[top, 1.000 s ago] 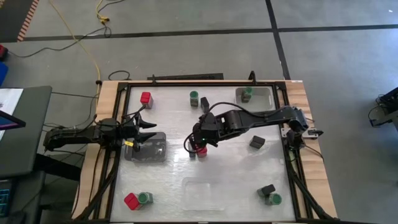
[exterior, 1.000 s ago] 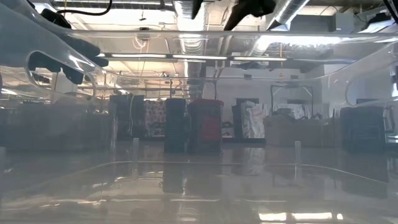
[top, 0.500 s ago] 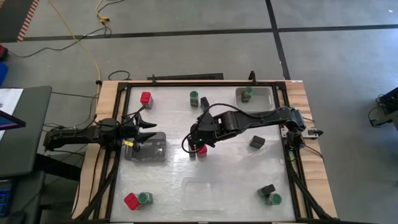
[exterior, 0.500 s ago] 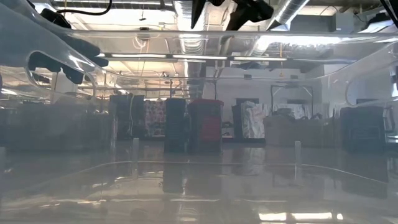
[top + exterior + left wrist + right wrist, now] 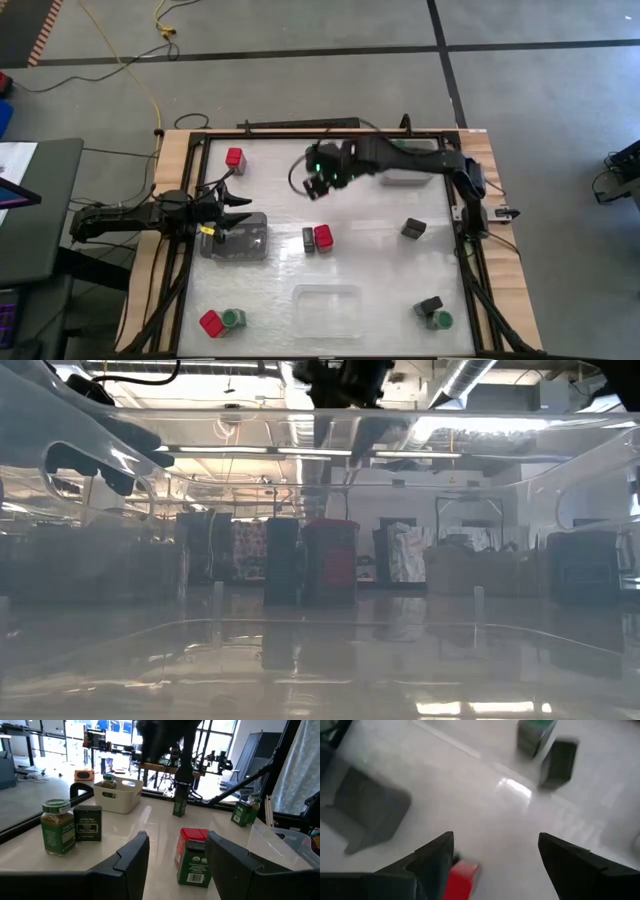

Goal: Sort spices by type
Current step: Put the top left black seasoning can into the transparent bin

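My right gripper [image 5: 316, 186] [image 5: 495, 837] hangs open above the far middle of the table, with nothing between its fingers. Below it the right wrist view shows a green-lidded jar [image 5: 535, 735] beside a black box [image 5: 557, 762]. A red spice [image 5: 323, 237] [image 5: 192, 856] stands upright on the table's middle. My left gripper [image 5: 238, 213] [image 5: 177, 837] waits open and level at the left edge, over a grey tray [image 5: 240, 240]. More spices stand about: a red one [image 5: 235, 157] far left, a red and green pair [image 5: 220, 321] near left, and a black box [image 5: 413, 229] at the right.
A clear tray [image 5: 328, 300] lies near the front middle. Another tray [image 5: 415, 175] at the far right is partly under my right arm. A black box and green jar [image 5: 436, 313] stand at the near right. A black frame [image 5: 462, 250] edges the table.
My right gripper has swung from above the red spice in the middle toward the table's far edge, rolling as it went, and has stayed open. The red spice stands where it was, clear of the fingers.
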Controlling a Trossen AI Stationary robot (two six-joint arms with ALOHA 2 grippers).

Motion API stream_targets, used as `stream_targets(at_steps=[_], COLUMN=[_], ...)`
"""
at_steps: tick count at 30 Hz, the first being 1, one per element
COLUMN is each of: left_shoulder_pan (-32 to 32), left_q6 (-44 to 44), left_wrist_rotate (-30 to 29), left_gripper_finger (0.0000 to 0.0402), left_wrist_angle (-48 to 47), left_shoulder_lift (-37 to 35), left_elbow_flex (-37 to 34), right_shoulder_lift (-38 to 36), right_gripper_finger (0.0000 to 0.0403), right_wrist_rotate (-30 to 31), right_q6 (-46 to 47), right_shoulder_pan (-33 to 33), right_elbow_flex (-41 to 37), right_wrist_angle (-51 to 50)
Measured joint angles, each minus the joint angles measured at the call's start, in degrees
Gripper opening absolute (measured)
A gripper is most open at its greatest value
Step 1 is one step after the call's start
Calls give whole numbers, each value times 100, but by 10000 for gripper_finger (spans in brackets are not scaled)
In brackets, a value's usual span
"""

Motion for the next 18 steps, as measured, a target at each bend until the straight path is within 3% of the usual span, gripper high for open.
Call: stream_targets(at_steps=[9, 18], left_shoulder_pan=[0, 1], left_q6=[-699, -714], left_wrist_rotate=[2, 9], left_gripper_finger=[183, 183], left_wrist_angle=[-4, -8], left_shoulder_lift=[-2, -1], left_elbow_flex=[0, 0], right_shoulder_lift=[392, 1075], right_gripper_finger=[317, 317], right_wrist_rotate=[-220, -568], right_q6=[-1274, -1724], right_shoulder_pan=[-1060, -1442], right_elbow_flex=[-4, -4], right_wrist_angle=[-53, 99])
